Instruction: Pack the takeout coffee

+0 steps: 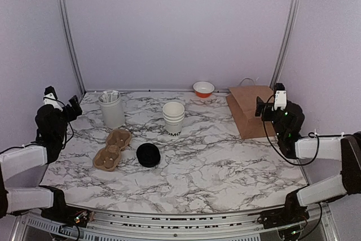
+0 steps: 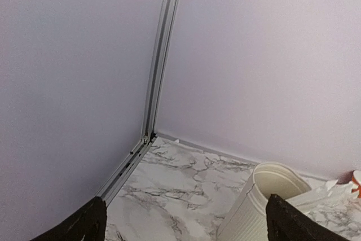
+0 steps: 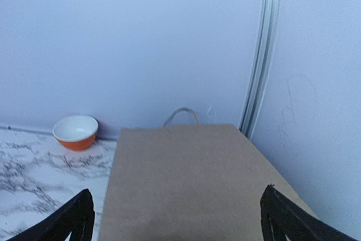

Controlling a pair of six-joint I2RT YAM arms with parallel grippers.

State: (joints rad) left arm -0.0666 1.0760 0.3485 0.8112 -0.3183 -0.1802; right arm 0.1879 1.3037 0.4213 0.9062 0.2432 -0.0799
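White paper cups (image 1: 173, 118), black-lettered near the base and lidless, are being kept nested mid-table (image 1: 225, 167), between the left gripper (image 1: 73, 106) and right gripper (image 1: 260, 107), well apart from each. A black lid (image 1: 148, 154) is lying loose nearby. Both grippers are being held with fingers apart.

Black "OMO" on stacked white cups (image 1: 173, 119)

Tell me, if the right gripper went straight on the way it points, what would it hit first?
Most likely the brown paper bag lying flat just ahead of the open right gripper. Depth is unclear, so it might skim over it toward the back wall.
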